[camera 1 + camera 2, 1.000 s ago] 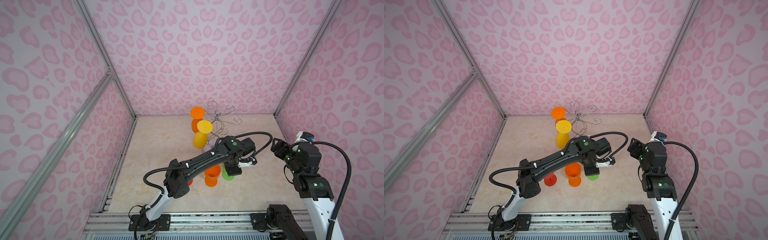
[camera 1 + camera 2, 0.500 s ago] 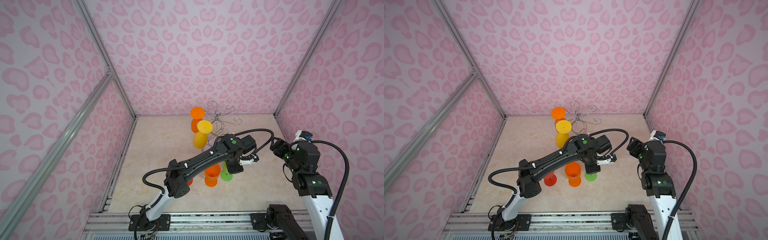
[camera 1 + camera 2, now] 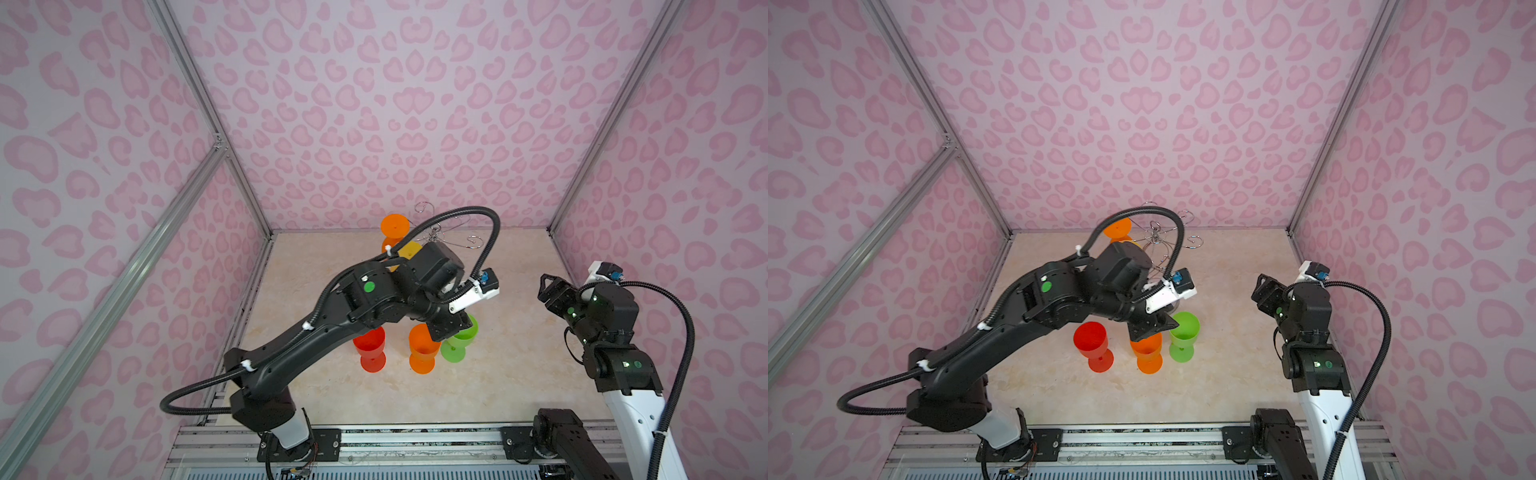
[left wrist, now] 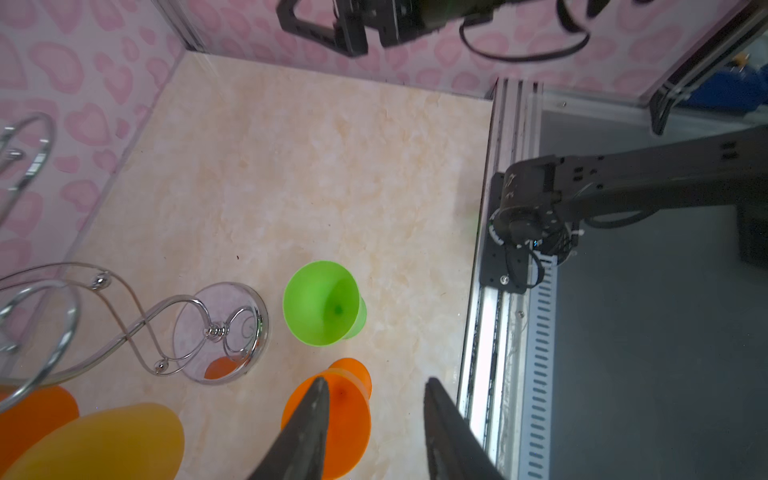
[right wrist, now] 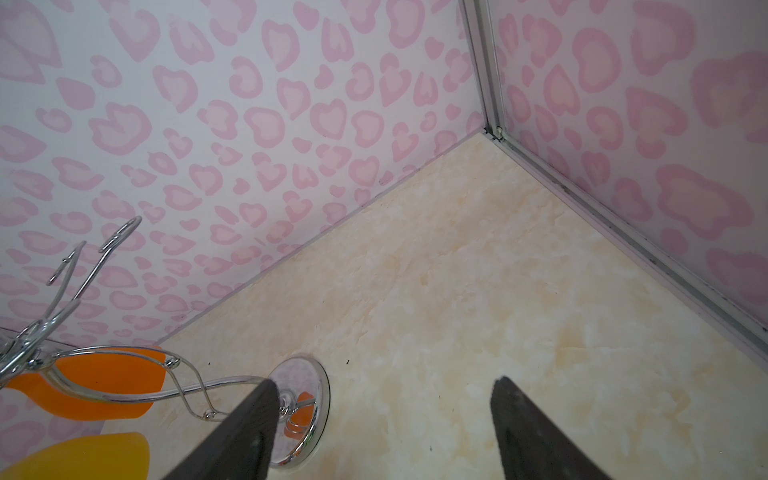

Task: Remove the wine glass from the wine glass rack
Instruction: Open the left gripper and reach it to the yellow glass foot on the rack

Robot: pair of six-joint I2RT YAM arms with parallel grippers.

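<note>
The chrome wine glass rack (image 3: 436, 239) (image 3: 1156, 240) stands at the back centre. An orange wine glass (image 3: 395, 225) and a yellow one (image 3: 410, 250) hang from its arms upside down. A green wine glass (image 3: 459, 340) (image 4: 320, 303) stands upright on the table, free, beside an upright orange glass (image 3: 422, 347) (image 4: 347, 415) and a red one (image 3: 370, 347). My left gripper (image 3: 446, 328) (image 4: 376, 380) hovers part open and empty above the table. My right gripper (image 3: 548, 286) (image 5: 385, 382) is open and empty, raised at the right, facing the rack's round base (image 5: 299, 411).
Pink patterned walls close the table on three sides. The aluminium rail (image 3: 374, 440) with both arm bases runs along the front edge. The left arm's cable (image 3: 478, 216) loops over the rack's top. Bare marble tabletop (image 3: 511, 291) lies between the glasses and the right arm.
My left gripper opened, let go of the green glass and rose away from it; the glass now stands alone on the table. The right arm barely shifted.
</note>
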